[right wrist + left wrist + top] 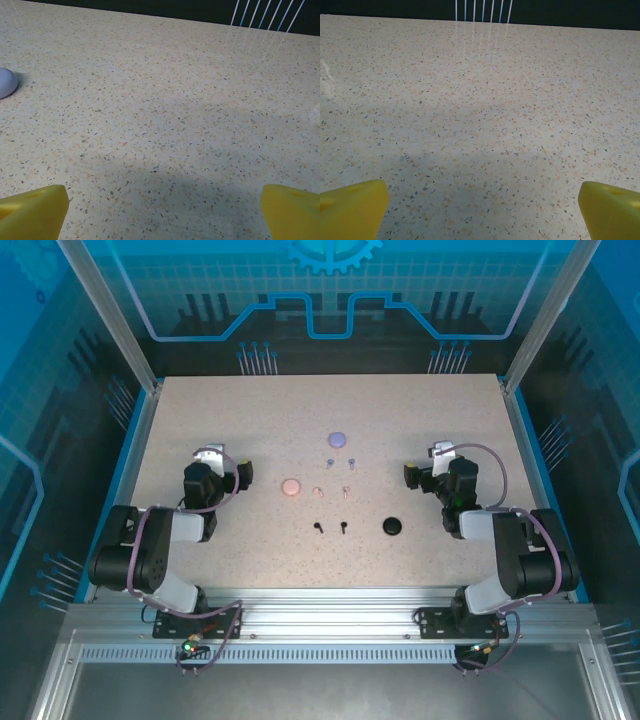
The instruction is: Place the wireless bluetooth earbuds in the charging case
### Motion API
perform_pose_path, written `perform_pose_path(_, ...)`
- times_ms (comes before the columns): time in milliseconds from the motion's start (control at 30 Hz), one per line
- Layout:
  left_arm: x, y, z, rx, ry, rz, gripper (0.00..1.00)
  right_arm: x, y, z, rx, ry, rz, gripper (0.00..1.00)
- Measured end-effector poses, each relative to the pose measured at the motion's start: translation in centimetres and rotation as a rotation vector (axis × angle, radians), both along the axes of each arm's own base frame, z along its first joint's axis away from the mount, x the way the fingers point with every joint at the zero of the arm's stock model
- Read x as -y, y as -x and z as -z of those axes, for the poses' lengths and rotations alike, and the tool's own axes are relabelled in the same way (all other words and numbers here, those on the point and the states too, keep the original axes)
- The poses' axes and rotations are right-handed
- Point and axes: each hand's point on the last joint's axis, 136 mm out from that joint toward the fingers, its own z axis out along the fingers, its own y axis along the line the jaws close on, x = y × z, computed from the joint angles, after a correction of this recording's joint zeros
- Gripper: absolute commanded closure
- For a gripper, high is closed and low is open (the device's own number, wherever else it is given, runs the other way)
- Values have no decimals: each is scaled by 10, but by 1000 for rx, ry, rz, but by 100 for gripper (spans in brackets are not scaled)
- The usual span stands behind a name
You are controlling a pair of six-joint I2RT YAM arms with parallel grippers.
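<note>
Your left gripper (482,212) and right gripper (164,212) are both spread wide, holding nothing, above the speckled stone-look counter (480,100). Smooth round purple case (5,82) sits left of right gripper.

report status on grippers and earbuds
Open, empty: left gripper, right gripper. Loose on table: black earbuds, pink earbuds, purple earbuds, none in black case, pink case, purple case. Nothing blocking.

My right wrist view's left edge cuts off the purple case (5,82); in the top view, the pale pink earbuds (318,490) beside the pink case (291,486) are mere specks
</note>
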Motion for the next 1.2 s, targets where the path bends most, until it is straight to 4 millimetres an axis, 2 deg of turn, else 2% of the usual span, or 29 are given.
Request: perform_pose_path(1200, -1, 1, 1, -5, -1, -5, 1, -2, 1, 1, -14, -9, -11, 0)
